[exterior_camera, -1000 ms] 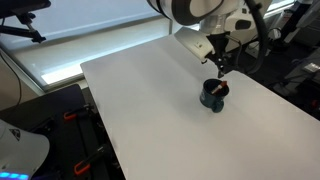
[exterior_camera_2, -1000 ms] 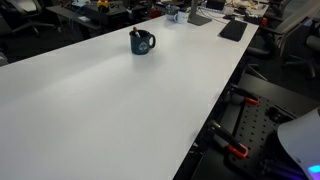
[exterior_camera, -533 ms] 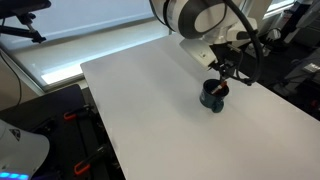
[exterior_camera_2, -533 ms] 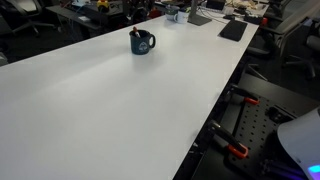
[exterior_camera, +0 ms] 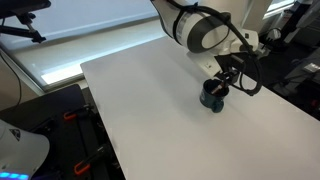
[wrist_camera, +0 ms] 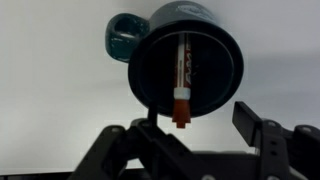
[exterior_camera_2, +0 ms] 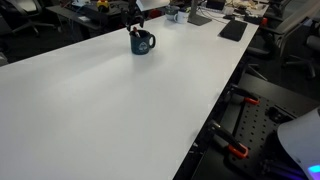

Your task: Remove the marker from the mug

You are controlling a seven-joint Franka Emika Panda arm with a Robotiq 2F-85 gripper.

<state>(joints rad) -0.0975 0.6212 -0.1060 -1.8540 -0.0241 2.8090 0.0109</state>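
Observation:
The dark blue-teal mug (wrist_camera: 185, 60) stands upright on the white table, seen from straight above in the wrist view, handle at the upper left. The reddish-orange marker (wrist_camera: 181, 85) stands inside it, leaning on the rim, its tip toward the camera. My gripper (wrist_camera: 195, 128) is open and empty just above the mug, with one finger on each side of the marker's tip and not touching it. In both exterior views the mug (exterior_camera: 212, 97) (exterior_camera_2: 142, 42) sits under the gripper (exterior_camera: 222, 80), and the marker's top (exterior_camera_2: 135, 32) sticks out of it.
The white table (exterior_camera: 150, 110) runs wide around the mug. Its far edge lies close behind the mug (exterior_camera_2: 200, 25), with desks, monitors and clutter beyond. Black clamps and equipment stand beside the table's long edge (exterior_camera_2: 235, 120).
The arm has swung and turned its wrist over the mug, and the gripper has come down closer to the marker's top. The mug and marker have not moved.

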